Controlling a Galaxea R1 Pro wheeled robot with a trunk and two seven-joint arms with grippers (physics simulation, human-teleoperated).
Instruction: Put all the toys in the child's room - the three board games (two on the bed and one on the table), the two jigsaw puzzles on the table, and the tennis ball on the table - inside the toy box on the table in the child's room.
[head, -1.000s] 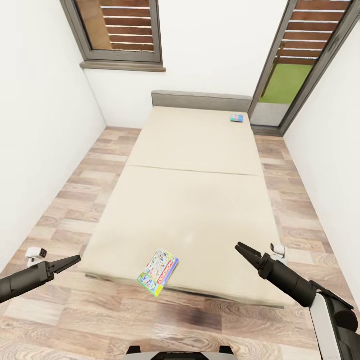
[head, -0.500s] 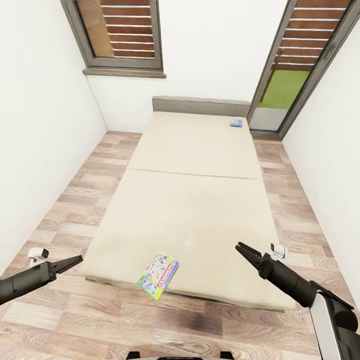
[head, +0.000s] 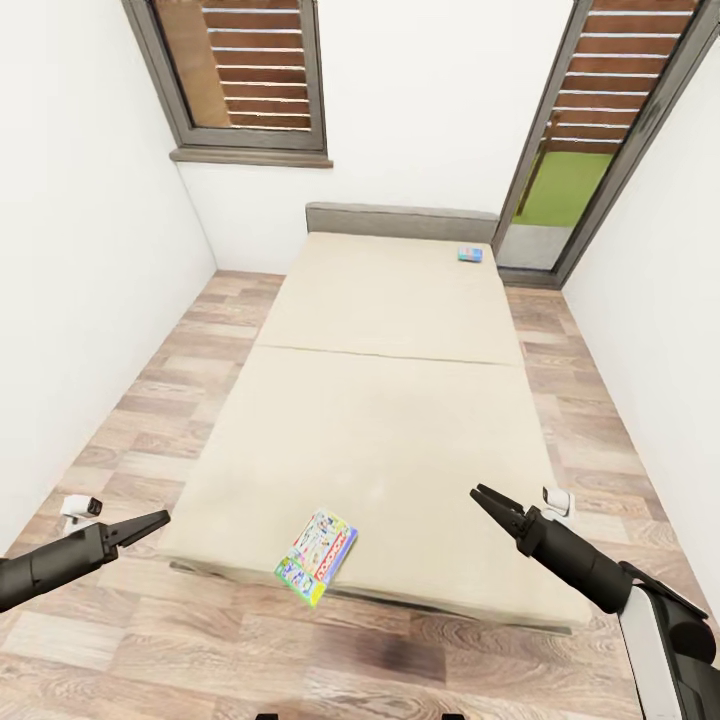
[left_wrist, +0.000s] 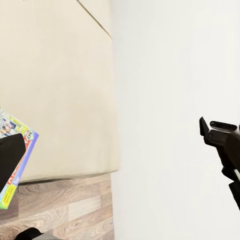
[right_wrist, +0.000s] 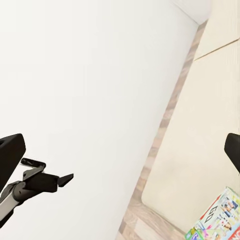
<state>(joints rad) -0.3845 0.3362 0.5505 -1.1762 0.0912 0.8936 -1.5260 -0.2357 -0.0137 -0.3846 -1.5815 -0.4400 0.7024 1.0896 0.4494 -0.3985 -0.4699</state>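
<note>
**Both grippers empty, games not picked up yet**

Left gripper (head: 150, 521) and right gripper (head: 485, 497) hang open, holding nothing. Yellow-green-red board game (head: 316, 554) overhangs the bed (head: 400, 400) at its near edge; the blue one (head: 470, 254) sits near the headboard. Looks like everything's left to do.

A yellow-green-red board game (head: 317, 555) with bright cartoon print lies flat at the near edge of the bed's (head: 390, 400) plain cream mattress, one corner overhanging the edge, while a smaller blue board game (head: 470, 254) lies flat well apart, beside the grey headboard.
</note>
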